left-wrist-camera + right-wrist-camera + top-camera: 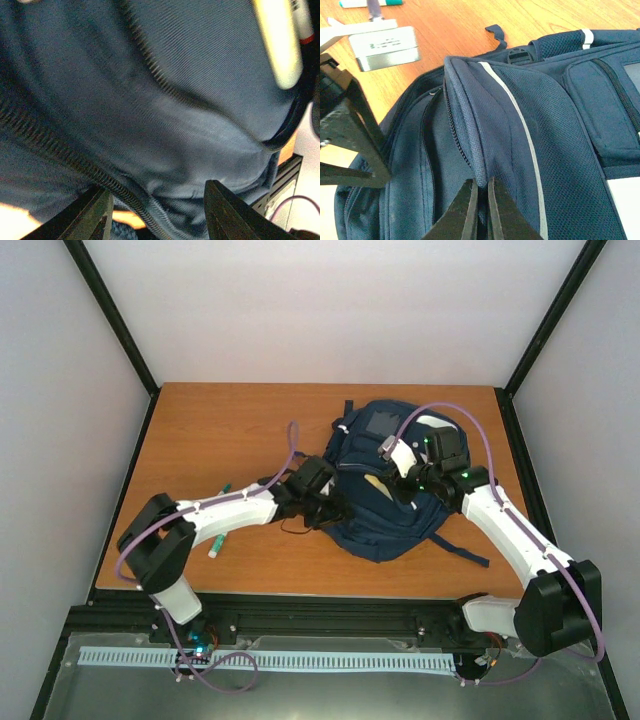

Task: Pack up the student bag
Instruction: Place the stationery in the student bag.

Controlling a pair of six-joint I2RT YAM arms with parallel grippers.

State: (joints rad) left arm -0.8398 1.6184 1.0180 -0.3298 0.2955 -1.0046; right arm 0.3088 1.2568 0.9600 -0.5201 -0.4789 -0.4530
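Note:
The student bag (385,505) lies flat on the right half of the wooden table, navy with thin white stripes (520,125). My right gripper (481,184) is shut on the raised rim of the bag beside its open zipper (455,130); from above it (398,480) sits over the bag's middle. My left gripper (330,508) is at the bag's left edge. Its jaws (156,186) stand apart, bag cloth and a zipper (75,160) bulge just beyond the tips, and a sliver of table shows by the left finger. A pale yellow strip (277,45) and a white marker (302,22) show past the cloth.
A green-capped marker (217,543) lies on the table by the left arm, and another (226,487) lies farther back. The grey rectangular camera on the left arm hangs over the wood beside the bag. Bag straps (462,552) trail toward the right arm.

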